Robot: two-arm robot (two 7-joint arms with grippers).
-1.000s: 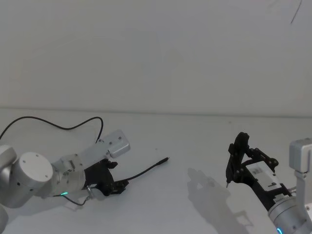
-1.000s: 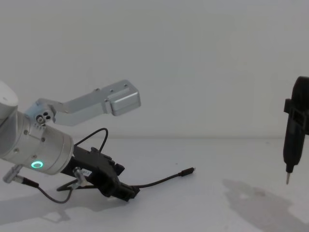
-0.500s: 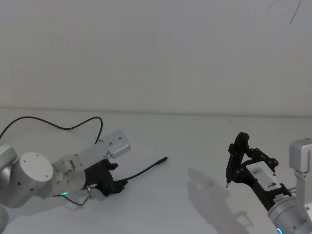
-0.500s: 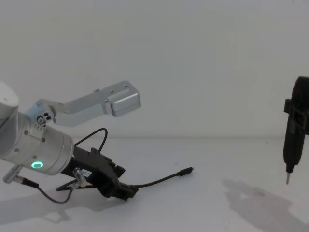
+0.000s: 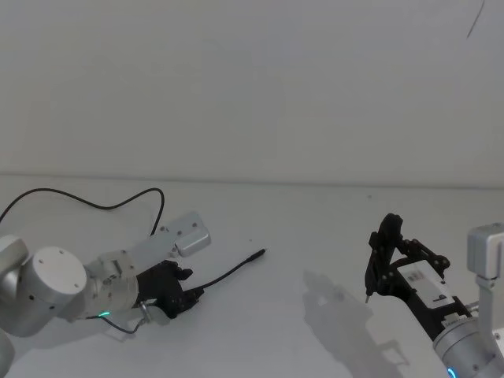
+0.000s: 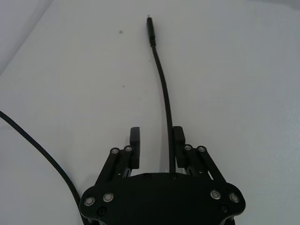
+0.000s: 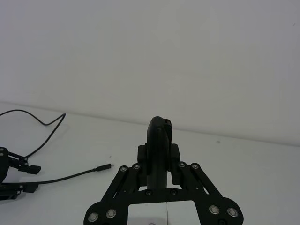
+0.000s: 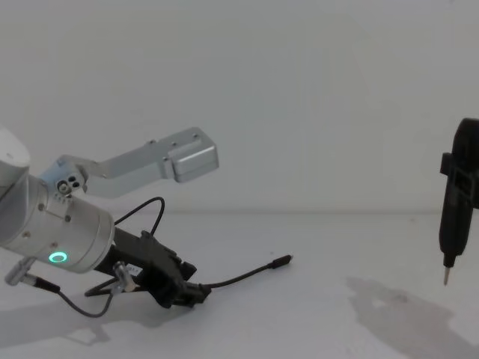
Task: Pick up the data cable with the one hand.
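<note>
The data cable lies on the white table, and its slim plug points toward the middle. My left gripper is low over the table at the left. In the left wrist view, the cable runs between the left gripper's parted fingers, close against one finger. The rest of the cable loops away behind the left arm. My right gripper hovers at the right, shut on a black pen-shaped tool.
A thin wire with a silver connector hangs from the left arm near the table. The tool's metal tip points down above the table. The table's back edge meets a plain white wall.
My left gripper has drawn back a little to the left, and the cable's plug end has slid the same way. The right arm has not moved.
</note>
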